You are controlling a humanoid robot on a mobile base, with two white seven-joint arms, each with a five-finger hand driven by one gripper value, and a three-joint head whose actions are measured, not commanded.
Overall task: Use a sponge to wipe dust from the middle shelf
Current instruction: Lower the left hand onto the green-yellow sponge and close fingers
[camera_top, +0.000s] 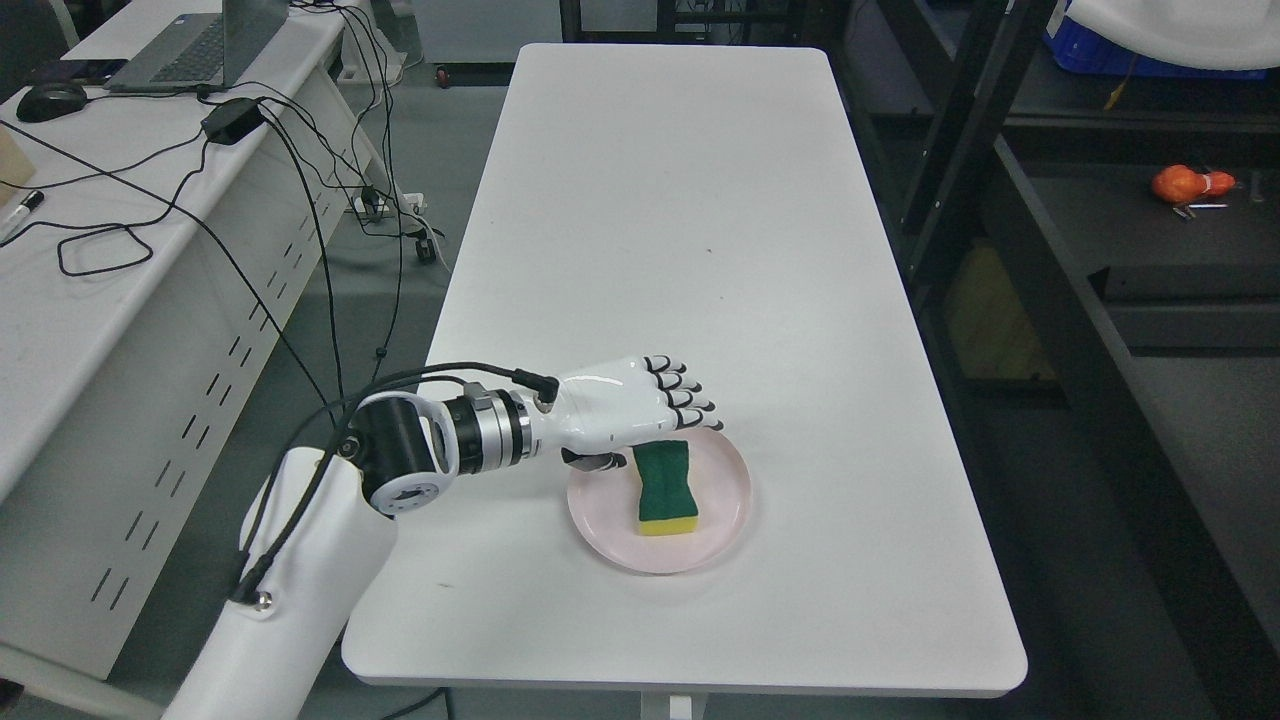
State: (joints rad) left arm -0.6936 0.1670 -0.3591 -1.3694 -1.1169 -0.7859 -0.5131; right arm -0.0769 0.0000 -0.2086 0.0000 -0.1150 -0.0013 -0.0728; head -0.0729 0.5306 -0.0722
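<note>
A green sponge with a yellow underside (pixel 665 488) lies on a pink plate (pixel 722 505) near the front of the white table (pixel 680 230). My left hand (pixel 648 432) reaches in from the lower left and hangs over the sponge's far end. Its fingers (pixel 688 398) are stretched out above that end, and the thumb (pixel 596 461) sits low at the sponge's left side. The hand is open and I see no grip on the sponge. The dark shelf unit (pixel 1120 250) stands to the right of the table. My right arm does not show.
An orange object (pixel 1190 184) lies on the dark shelf board at the right. A second white desk (pixel 90 300) at the left carries a laptop (pixel 190 45), a mouse (pixel 50 100) and loose cables. A floor gap separates it from the table.
</note>
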